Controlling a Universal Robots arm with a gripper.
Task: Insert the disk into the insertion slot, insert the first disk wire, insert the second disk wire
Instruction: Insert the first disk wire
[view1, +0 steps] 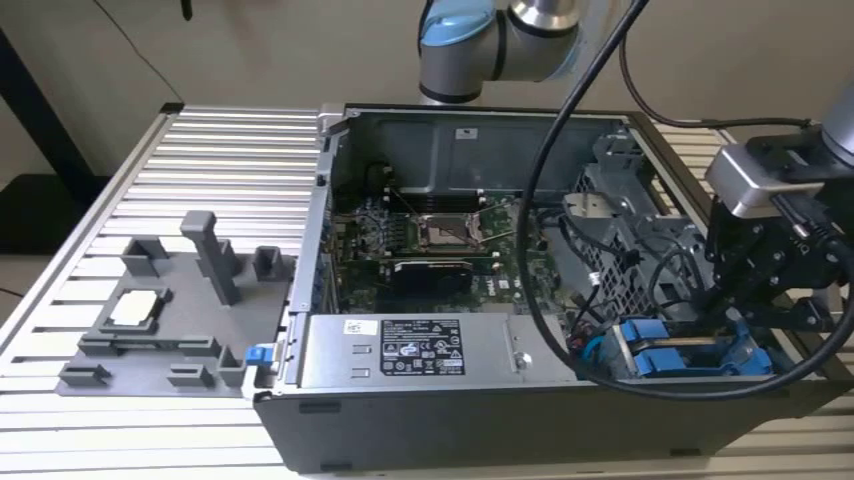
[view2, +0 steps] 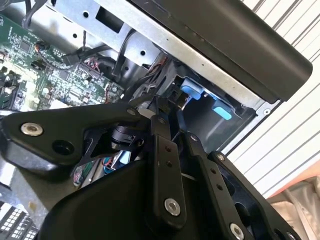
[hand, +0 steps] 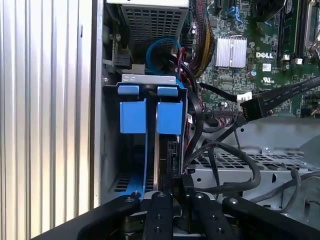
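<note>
Nearest the lens in the first wrist view, the gripper (hand: 178, 184) has its black fingers (hand: 161, 212) drawn together at the untabbed end of the disk (hand: 168, 117). The disk sits in the insertion slot (hand: 111, 150), its long axis along the bay and its blue tabs pointing toward the power-supply box.

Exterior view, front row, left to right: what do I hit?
Grey fixture tray → silver power-supply box → blue disk frames at the case's corner. The gripper is left out because it overlaps the frames.

Loops the arm (view1: 501, 40) overhead and hangs the black claw (view1: 737, 322) pointing downward at the exterior view's right.
</note>
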